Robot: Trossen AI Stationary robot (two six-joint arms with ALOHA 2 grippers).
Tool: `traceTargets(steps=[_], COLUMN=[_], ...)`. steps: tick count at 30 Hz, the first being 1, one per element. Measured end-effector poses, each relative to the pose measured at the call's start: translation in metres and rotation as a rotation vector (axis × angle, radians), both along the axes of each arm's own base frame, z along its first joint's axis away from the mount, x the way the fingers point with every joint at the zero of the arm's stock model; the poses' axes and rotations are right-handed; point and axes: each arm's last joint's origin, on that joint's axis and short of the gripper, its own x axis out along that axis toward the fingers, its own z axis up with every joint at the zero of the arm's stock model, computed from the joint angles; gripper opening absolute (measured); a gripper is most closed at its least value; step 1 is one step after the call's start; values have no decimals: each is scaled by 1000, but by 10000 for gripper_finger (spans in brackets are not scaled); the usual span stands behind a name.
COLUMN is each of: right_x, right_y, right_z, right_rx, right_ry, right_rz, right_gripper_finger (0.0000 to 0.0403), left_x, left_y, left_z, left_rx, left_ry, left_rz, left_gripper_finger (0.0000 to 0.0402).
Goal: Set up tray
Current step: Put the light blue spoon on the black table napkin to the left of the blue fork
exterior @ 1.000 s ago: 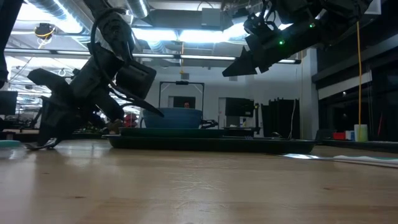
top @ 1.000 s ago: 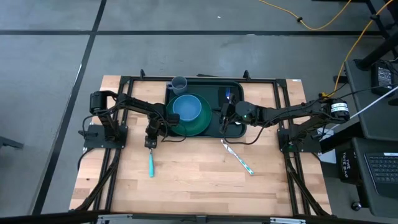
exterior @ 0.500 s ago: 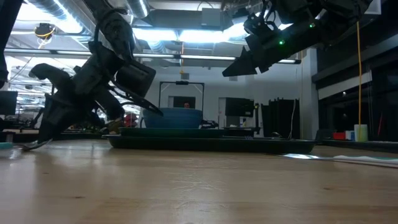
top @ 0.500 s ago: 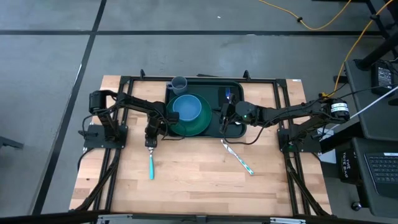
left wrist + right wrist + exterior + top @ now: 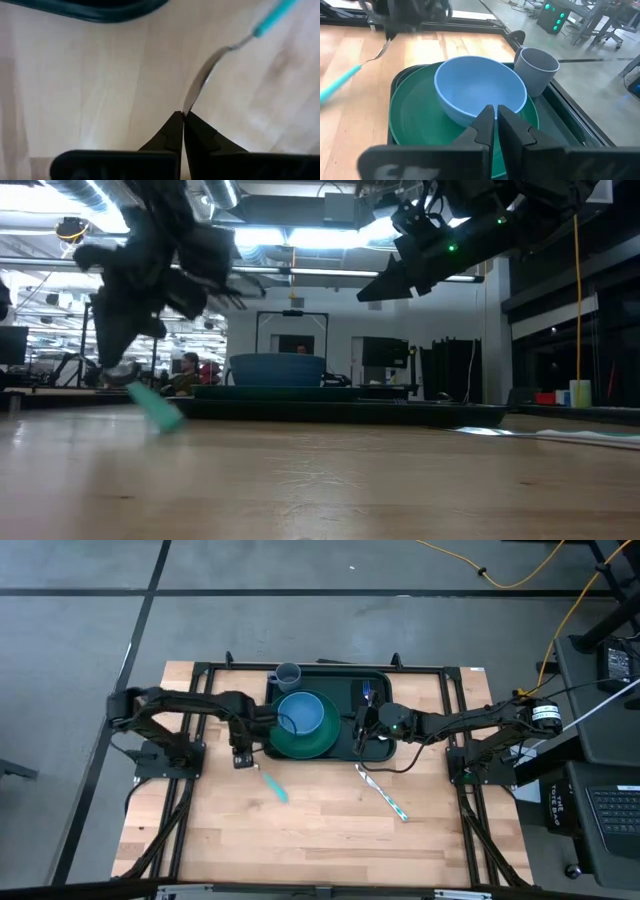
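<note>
L hand (image 5: 182,116) closed on teal utensil (image 5: 273,786), lifted, swung.

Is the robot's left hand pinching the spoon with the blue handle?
Touching. The left wrist view shows the left gripper shut, its fingers pinching the spoon at its metal tip; the low view shows it lifted.

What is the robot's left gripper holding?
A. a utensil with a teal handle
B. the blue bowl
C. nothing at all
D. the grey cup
A. The left gripper is shut on the metal tip of the teal-handled utensil, which hangs from it off the table, while the blue bowl and the grey cup sit on the tray.
</note>
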Motion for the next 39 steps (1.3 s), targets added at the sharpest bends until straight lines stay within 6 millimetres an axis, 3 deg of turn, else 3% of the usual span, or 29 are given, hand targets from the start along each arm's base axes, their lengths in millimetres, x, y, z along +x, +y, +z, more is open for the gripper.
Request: traceTargets(steps=[10,21,31,39], right_x=[0,1,16,21], right_y=[0,0,9,12], right_z=[1,3,42,55], right_rx=[-1,-30,-222,-263], right_ry=[-14,-18,-126,-146], right_rz=[0,9,60,75], right_gripper_finger=[28,28,28,28], left_x=[-20,-30,-34,-33], left_y=[-10,-20,-15,-15], left_z=[44,69,78,90], left_rx=[79,201,381,389], left_ry=[-230,-425,-489,-628], left_rz=[118,178,264,284], left_gripper_finger=[1,1,2,2])
